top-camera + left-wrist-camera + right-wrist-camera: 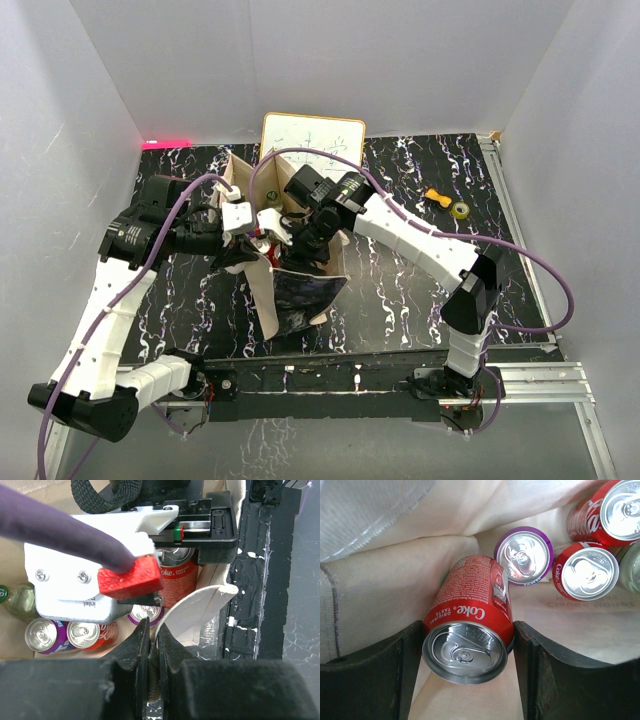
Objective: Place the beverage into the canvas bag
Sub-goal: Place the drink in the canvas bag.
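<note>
From above, the canvas bag (262, 300) is seen upright. At the left wrist, its rim is pinched in the shut jaws of the left gripper (152, 635), so that the mouth is held open. At the right wrist, the Coke can (470, 625) is clasped between the jaws of the right gripper (468, 647), inside the bag.

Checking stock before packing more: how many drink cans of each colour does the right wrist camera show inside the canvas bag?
Red aluminium drink cans: 3
Purple aluminium drink can: 1
Total: 4
</note>
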### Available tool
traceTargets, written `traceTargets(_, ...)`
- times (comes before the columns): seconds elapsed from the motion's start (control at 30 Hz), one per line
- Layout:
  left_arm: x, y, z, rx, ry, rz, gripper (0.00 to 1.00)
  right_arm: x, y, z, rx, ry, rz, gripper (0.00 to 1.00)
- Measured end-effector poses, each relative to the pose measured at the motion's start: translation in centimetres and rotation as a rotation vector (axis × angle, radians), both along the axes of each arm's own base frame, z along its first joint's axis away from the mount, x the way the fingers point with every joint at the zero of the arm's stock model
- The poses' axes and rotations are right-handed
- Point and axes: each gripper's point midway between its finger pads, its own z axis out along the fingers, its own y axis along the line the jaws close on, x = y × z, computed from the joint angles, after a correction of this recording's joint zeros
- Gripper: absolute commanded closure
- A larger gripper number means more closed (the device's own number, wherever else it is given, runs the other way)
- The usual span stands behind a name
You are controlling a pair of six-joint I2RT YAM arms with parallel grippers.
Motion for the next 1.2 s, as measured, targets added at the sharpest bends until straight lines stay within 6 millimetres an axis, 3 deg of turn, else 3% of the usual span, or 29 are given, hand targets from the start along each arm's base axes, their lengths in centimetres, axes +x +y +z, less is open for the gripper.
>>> traceTargets(0.4,-0.9,0.9,-0.4,-0.026,0.020,0.053,1.00,-2.7,0.9,-1.4,-0.020,-0.009,0.077,0.92)
traceTargets(1.2,-2.1,2.9,-1.3,-0.021,0.040,0.146,1.00,-3.7,2.9,-3.8,-0.019,-0.043,0.021,0.92)
